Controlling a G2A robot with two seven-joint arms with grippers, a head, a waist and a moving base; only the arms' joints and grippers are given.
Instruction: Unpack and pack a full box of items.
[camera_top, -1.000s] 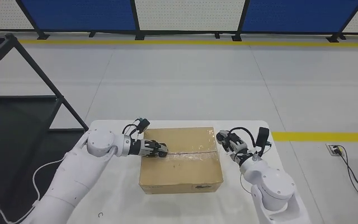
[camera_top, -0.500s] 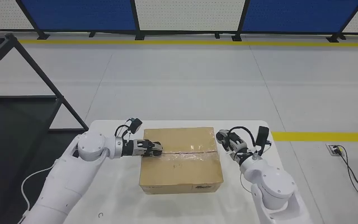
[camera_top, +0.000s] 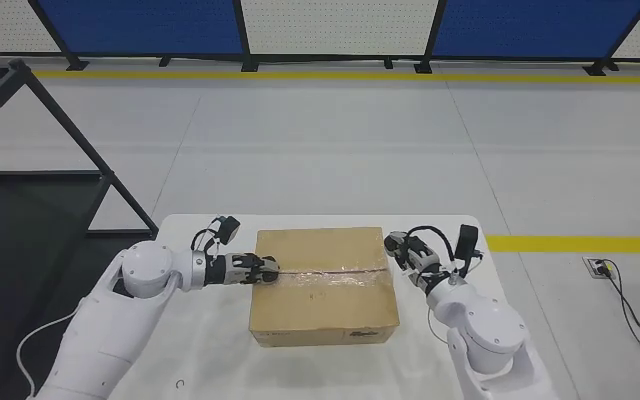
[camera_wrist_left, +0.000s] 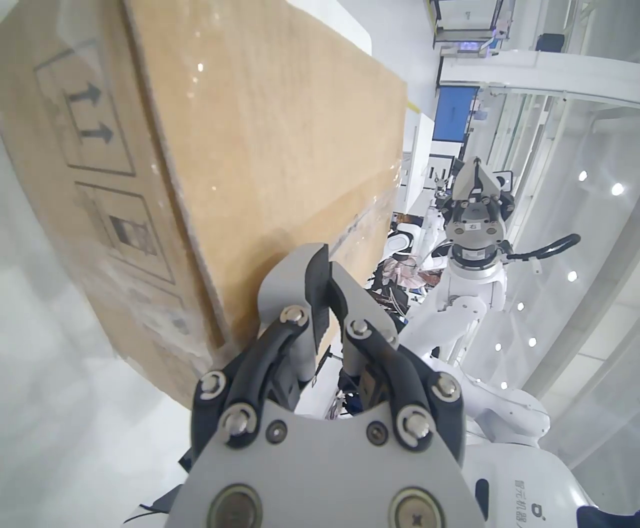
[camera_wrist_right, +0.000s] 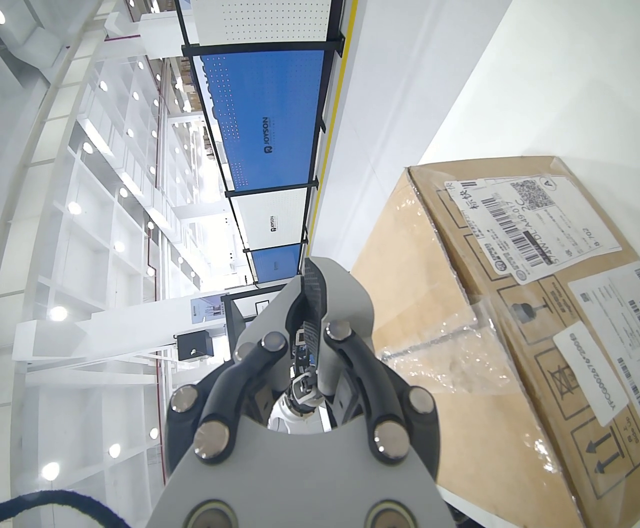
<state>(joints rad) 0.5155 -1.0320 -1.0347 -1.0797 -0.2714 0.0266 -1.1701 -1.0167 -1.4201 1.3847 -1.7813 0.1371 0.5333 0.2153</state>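
Top view is showing the taped cardboard box (camera_top: 322, 300) sitting lower centre of the frame on the white surface (camera_top: 215, 345). Left tool (camera_top: 268, 267), fingers pressed together, is resting at the box's left edge by the tape seam. Right tool (camera_top: 392, 246), likewise pressed together, is hovering just beside its right edge.

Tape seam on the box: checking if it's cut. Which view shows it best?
Top view: the tape seam runs across the whole box top. Left wrist view catches one end obliquely; right wrist view the crinkled other end.
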